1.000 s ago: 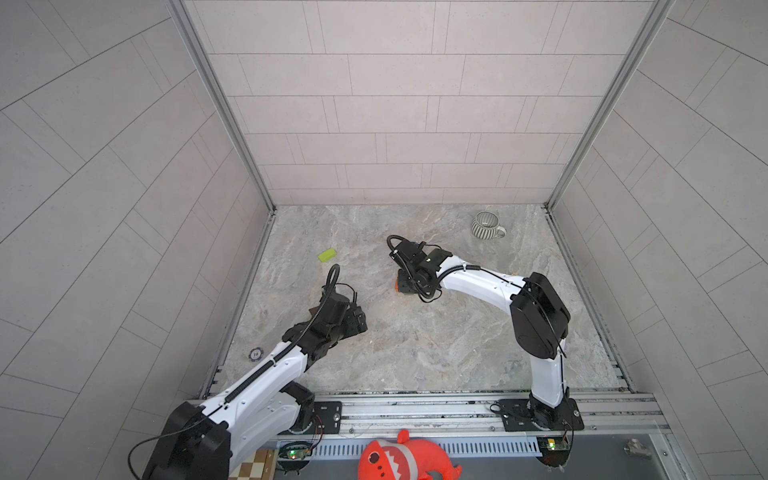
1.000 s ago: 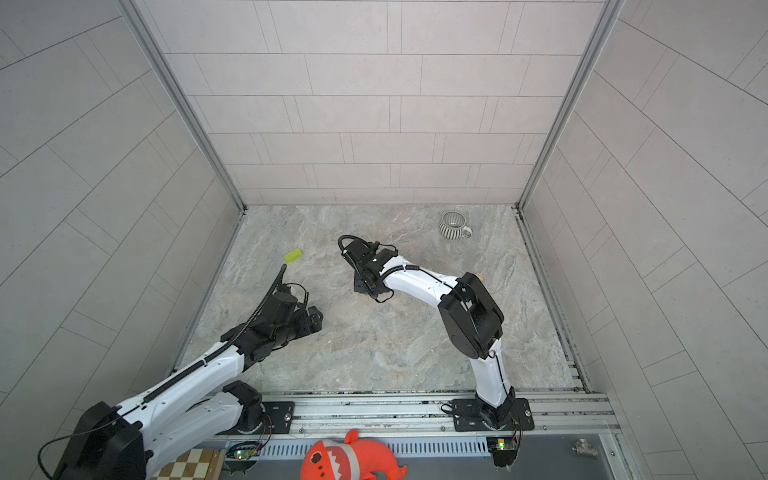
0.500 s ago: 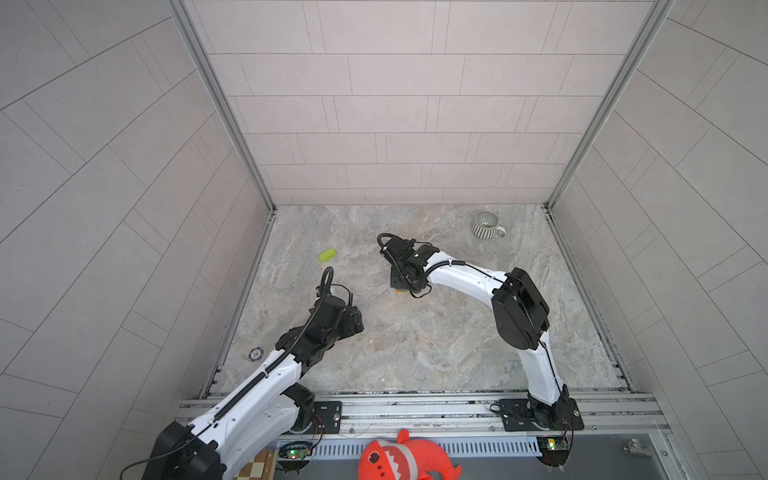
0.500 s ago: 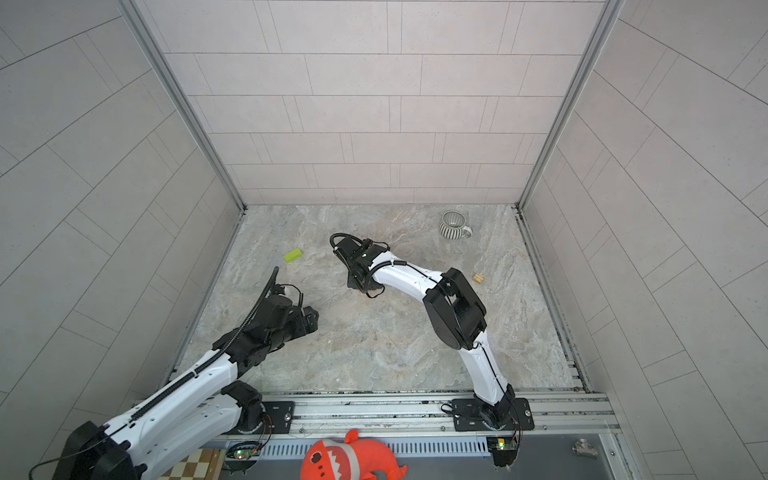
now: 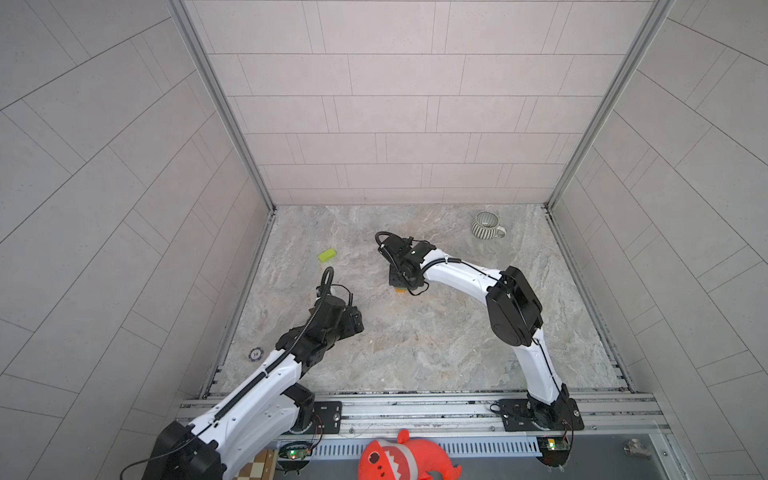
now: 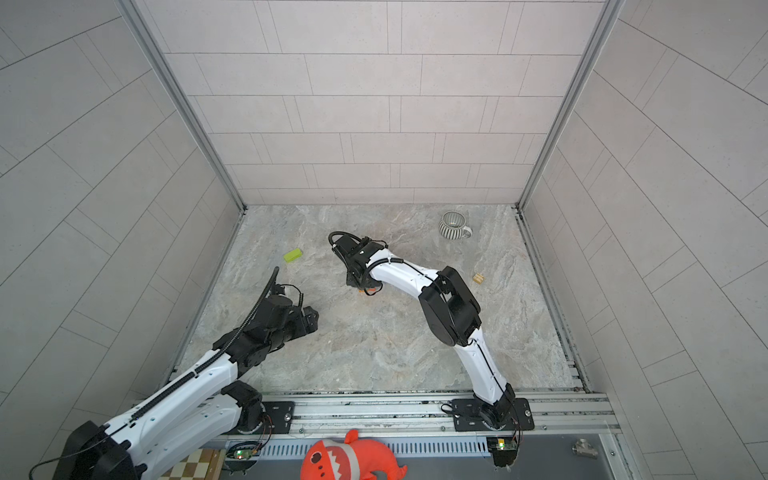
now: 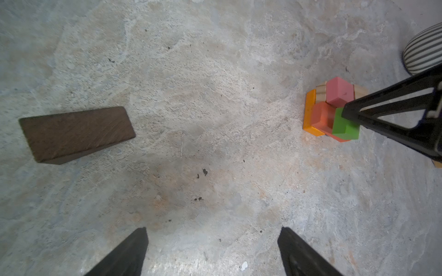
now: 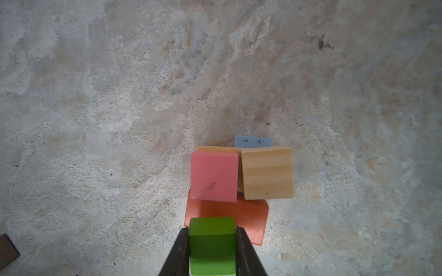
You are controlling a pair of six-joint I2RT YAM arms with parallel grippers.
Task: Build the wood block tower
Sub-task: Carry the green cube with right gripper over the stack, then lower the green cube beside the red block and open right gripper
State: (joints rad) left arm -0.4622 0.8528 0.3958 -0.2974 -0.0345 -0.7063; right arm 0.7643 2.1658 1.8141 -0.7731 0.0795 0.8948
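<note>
The wood block tower is a low pile in the middle of the floor: a pink block and a tan block lie side by side over a red-orange block. A blue block and a yellow-orange block are underneath. My right gripper is shut on a green block over the red-orange block's end; whether it rests there I cannot tell. In both top views that gripper hides most of the pile. My left gripper is open and empty, apart from the pile, with a dark brown block lying ahead.
A striped mug stands at the back right. A yellow-green block lies at the back left, and a small tan block lies right of the right arm. A round chip sits by the left wall.
The right arm's elbow has swung to the left while its gripper stayed over the pile with the green block. The left arm has barely moved.
</note>
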